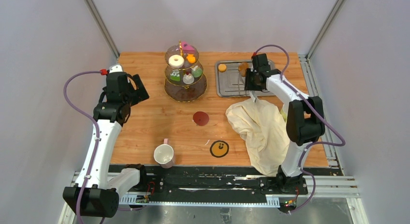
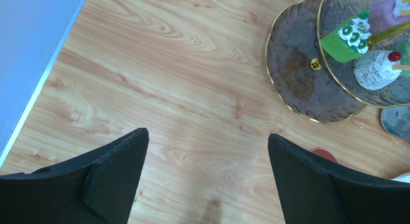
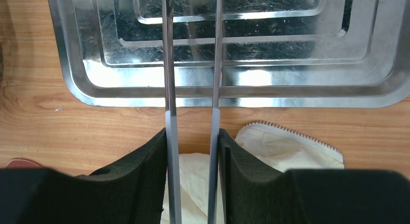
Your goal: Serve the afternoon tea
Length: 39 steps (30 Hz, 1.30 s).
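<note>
The three-tier glass stand [image 1: 185,73] stands at the back centre. It carries a white donut [image 1: 176,60], an orange macaron [image 1: 191,58] and small cakes. The left wrist view shows its bottom tier [image 2: 295,74], a green cake [image 2: 350,37] and a grey-white cake [image 2: 374,69]. Another orange macaron [image 1: 222,67] lies in the steel tray [image 1: 227,88]. One pale mug [image 1: 164,155] stands near the front; no second mug shows. My left gripper [image 1: 139,90] [image 2: 208,141] is open and empty, left of the stand. My right gripper [image 1: 249,83] [image 3: 192,134] is partly open around metal tongs [image 3: 168,64] that reach over the tray.
A cream cloth [image 1: 258,127] lies crumpled at the right, under my right gripper [image 3: 290,149]. A red coaster [image 1: 201,118] and a yellow-and-black coaster [image 1: 219,149] lie at centre. A brown item [image 1: 243,67] sits in the tray beside the tongs.
</note>
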Tool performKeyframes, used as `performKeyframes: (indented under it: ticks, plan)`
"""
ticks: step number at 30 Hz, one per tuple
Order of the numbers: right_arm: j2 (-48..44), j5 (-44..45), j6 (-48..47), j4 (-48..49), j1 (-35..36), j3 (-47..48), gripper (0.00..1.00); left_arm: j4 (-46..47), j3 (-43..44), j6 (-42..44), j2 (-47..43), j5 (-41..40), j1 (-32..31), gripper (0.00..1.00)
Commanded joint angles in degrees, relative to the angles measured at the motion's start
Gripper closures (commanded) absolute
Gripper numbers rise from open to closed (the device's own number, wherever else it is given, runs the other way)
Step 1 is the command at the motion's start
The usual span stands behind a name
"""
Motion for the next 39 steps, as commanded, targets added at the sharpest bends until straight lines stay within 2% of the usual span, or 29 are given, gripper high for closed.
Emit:
performKeyframes:
  ticks: [1, 13, 25, 39]
  plan:
    - [2.1, 2.0, 0.7, 1.7, -0.4, 2.2, 0.61, 1.0, -0.2, 0.6, -0.1, -0.1, 0.3, 0.02]
    - [7.1, 6.1, 1.8, -0.6, 0.5, 8.1, 0.60, 0.7, 0.4, 1.3, 0.2, -0.6, 0.3, 0.02]
    - [2.0, 7.4, -0.1, -1.6, 1.1, 4.6, 0.59, 1.1, -0.1, 1.1, 0.7, -0.8, 0.3, 0.02]
    - [7.1, 7.8, -1.6, -2.4, 1.1, 10.4, 0.57, 0.9, -0.1, 1.4, 0.5, -1.2, 0.3, 0.02]
